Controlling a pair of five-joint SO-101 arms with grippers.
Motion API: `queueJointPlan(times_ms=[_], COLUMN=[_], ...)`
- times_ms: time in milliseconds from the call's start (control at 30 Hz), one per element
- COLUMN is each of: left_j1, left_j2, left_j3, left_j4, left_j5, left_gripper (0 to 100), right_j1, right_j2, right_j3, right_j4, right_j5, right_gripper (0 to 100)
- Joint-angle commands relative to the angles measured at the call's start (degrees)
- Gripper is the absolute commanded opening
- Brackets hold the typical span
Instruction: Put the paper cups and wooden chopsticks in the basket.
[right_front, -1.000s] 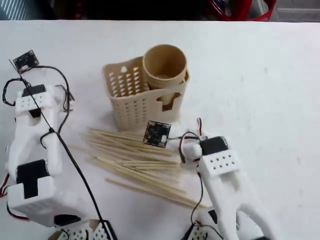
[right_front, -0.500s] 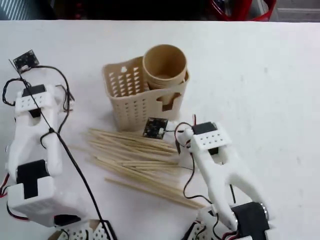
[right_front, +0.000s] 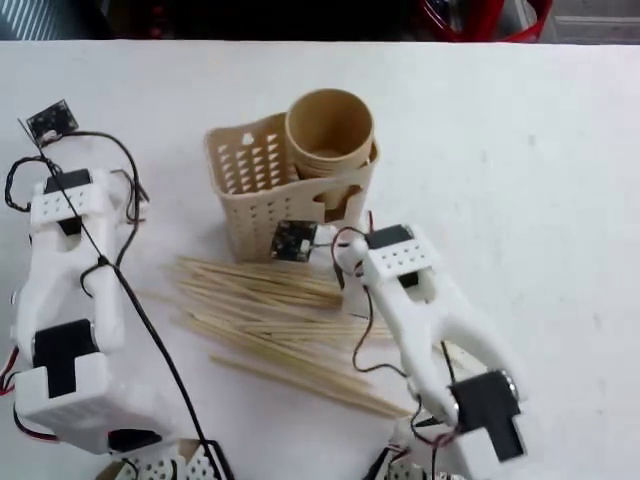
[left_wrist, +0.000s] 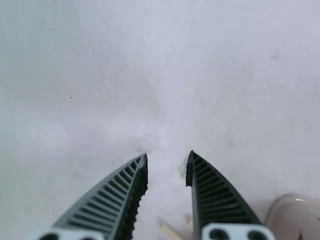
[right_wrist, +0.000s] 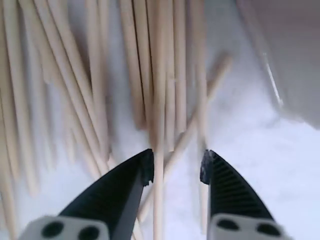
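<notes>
Right now the basket (right_front: 270, 190) stands upright on the table (right_front: 520, 150), and the cups (right_front: 330, 125) sit nested in one stack inside it, at the end away from the left arm (right_front: 65, 290). Just in front of the basket the chopsticks (right_front: 270, 320) lie in a loose, flat pile on the table, most of them roughly parallel to the basket's front wall, a few crossing at slants. The right arm (right_front: 420, 300) reaches over the pile, its wrist close to the basket's front corner below the cups. The right gripper (right_wrist: 175, 167) hangs low over the chopsticks with its jaws partly spread; several sticks run through the gap between the tips, but nothing is clamped. The left arm lies well to the side of the basket, beyond the pile. The left gripper (left_wrist: 166, 167) points at bare table with its jaws a little apart and holds nothing.
</notes>
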Motion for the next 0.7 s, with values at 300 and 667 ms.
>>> queueJointPlan(times_ms=[300, 667], left_j1=[-0.2, -0.2], left_j2=[-1.2, -1.2], left_j3=[-0.7, -0.7], left_j4=[-1.1, -1.1], left_j5=[0.6, 0.6], left_gripper=[15, 15], right_j1=[-0.1, -1.5], right_j2=[10.8, -15.1], right_j3=[-6.5, -6.2], right_j4=[-4.6, 7.2], right_j5=[-2.9, -9.5], right_gripper=[1.8, 1.6])
